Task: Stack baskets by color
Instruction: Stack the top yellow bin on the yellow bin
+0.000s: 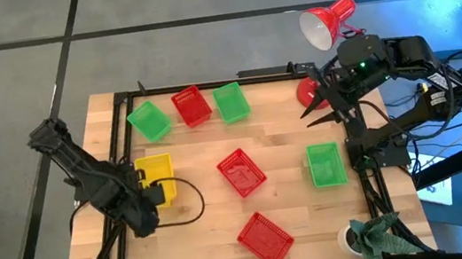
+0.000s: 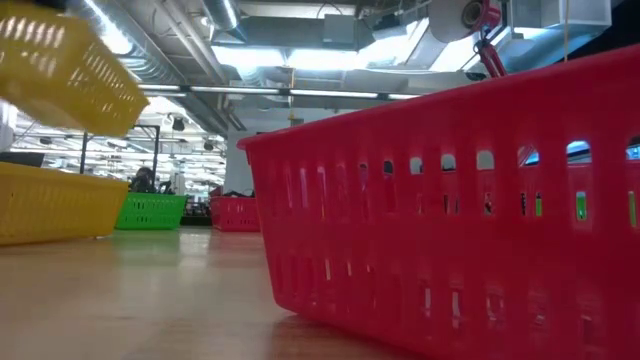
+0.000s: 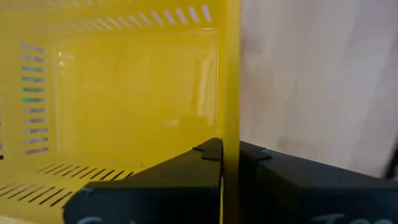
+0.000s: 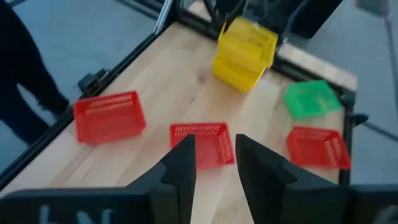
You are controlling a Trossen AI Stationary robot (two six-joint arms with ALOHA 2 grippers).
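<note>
Yellow perforated plastic filled the left wrist view: the left gripper (image 3: 230, 163) was clamped shut on the thin rim wall of a yellow basket (image 3: 124, 93), one finger inside and one outside. In the low view this basket hung tilted above a second yellow basket (image 2: 55, 205) resting on the table; judged, the lifted one was being carried over it to nest, colour on colour. Both sat directly below the left gripper at the wooden table's (image 1: 286, 140) left edge.

Right gripper (image 1: 324, 104) waited raised near the red desk lamp (image 1: 324, 23), fingers partly open, empty. Ahead of it lay three red baskets (image 4: 202, 144) and a green basket (image 4: 311, 98), all apart, unstacked.

Baskets: shallow, rectangular, slotted mesh walls, smooth solid rims, slightly tapered, so likely to nest easily.
</note>
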